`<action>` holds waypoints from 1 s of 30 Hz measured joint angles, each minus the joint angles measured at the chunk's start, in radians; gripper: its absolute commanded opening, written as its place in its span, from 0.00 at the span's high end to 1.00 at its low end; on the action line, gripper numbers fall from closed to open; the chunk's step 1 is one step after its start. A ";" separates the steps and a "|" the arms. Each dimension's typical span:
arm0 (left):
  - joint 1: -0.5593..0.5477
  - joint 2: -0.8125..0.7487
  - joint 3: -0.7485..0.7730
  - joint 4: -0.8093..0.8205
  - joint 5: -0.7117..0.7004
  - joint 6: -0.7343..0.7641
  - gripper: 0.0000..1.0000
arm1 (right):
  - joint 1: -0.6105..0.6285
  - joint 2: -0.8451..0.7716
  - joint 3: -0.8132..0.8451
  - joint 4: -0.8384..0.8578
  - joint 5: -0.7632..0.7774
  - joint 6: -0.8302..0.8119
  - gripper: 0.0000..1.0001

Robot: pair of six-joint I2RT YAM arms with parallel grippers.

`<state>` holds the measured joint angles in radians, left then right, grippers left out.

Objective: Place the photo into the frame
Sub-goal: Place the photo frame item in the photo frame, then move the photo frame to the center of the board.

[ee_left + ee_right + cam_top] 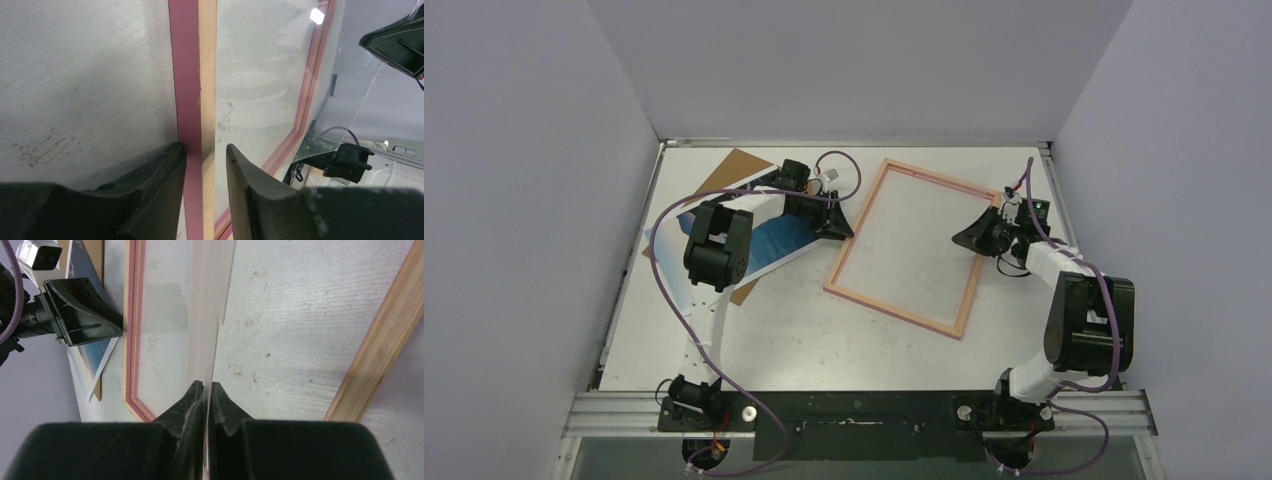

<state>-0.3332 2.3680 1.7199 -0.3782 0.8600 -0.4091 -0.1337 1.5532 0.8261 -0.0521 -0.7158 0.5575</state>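
Right gripper (207,386) pinched a thin clear pane (212,300) edge-on. Left gripper (205,156) sat spread astride the flat pink-and-wood rail of the frame (200,75).

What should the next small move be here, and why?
Probably close the left gripper on the frame: its fingers straddle the rail with a gap, while the right gripper pinches the clear sheet by its edge, so an unheld frame might shift.
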 measured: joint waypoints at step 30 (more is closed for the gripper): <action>-0.002 0.000 0.009 -0.015 -0.022 -0.031 0.66 | 0.009 0.000 0.127 -0.282 0.158 -0.010 0.31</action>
<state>-0.3351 2.3680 1.7287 -0.3931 0.8379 -0.4404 -0.1246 1.5528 0.9531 -0.3344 -0.5579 0.5480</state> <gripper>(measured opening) 0.344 0.646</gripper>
